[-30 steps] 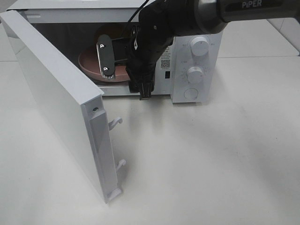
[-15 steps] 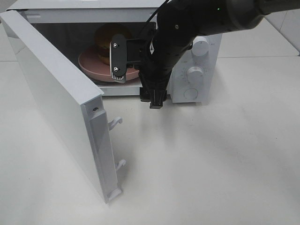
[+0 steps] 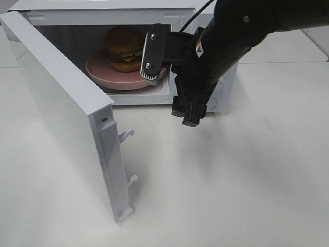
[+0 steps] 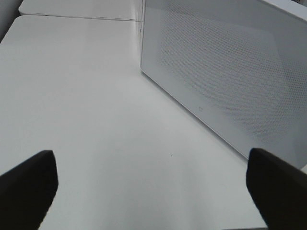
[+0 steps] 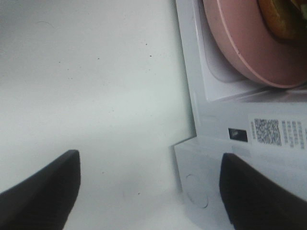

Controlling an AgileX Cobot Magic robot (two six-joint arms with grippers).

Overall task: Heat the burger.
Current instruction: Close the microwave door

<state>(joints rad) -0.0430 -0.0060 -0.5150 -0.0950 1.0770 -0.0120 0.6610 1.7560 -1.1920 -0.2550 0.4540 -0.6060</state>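
Right gripper (image 3: 172,85) hangs wide open, holding nothing, like the left gripper (image 4: 153,191). Burger (image 3: 123,47) sits on its pink plate (image 3: 105,77) inside the microwave (image 3: 103,5). Next job, I think: push the open door (image 3: 56,98) shut

We see a pale table (image 3: 241,185) with a white microwave (image 3: 103,18) standing directly on it, its door (image 3: 56,98) swung open. A seam near the rear may mark a second tabletop adjoining.
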